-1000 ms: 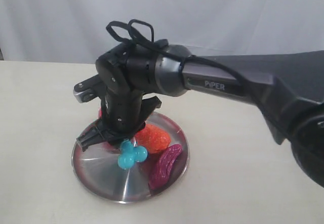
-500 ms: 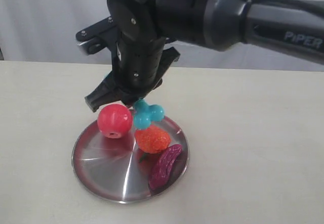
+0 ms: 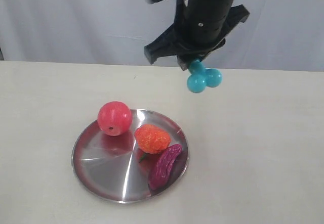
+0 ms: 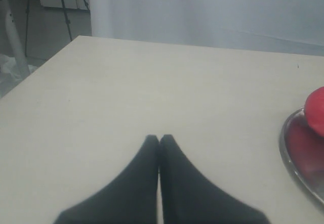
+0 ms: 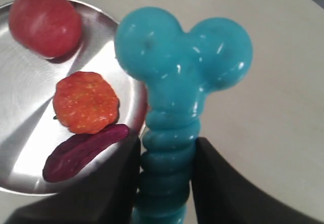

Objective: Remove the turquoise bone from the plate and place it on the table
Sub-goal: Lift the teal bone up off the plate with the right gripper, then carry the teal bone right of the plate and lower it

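The turquoise bone (image 3: 202, 77) hangs in the air above the table (image 3: 253, 148), up and to the right of the plate (image 3: 101, 178). My right gripper (image 3: 191, 60) is shut on its ribbed shaft (image 5: 167, 153), with the knobbed end pointing down. In the right wrist view the bone (image 5: 179, 67) stands between the two black fingers (image 5: 116, 178), over the plate's rim (image 5: 134, 97) and the bare table (image 5: 273, 133). My left gripper (image 4: 160, 139) is shut and holds nothing, low over the table (image 4: 126, 92) to the left of the plate (image 4: 291, 153).
On the plate lie a red apple (image 3: 114, 118), an orange strawberry-like toy (image 3: 152, 138) and a purple toy (image 3: 164, 166). A white curtain (image 3: 76, 21) hangs behind the table. The table's left edge (image 4: 35, 70) shows in the left wrist view.
My right gripper has lifted the bone off the plate and carried it up and to the right. The apple, earlier hidden behind the arm, now shows on the plate.
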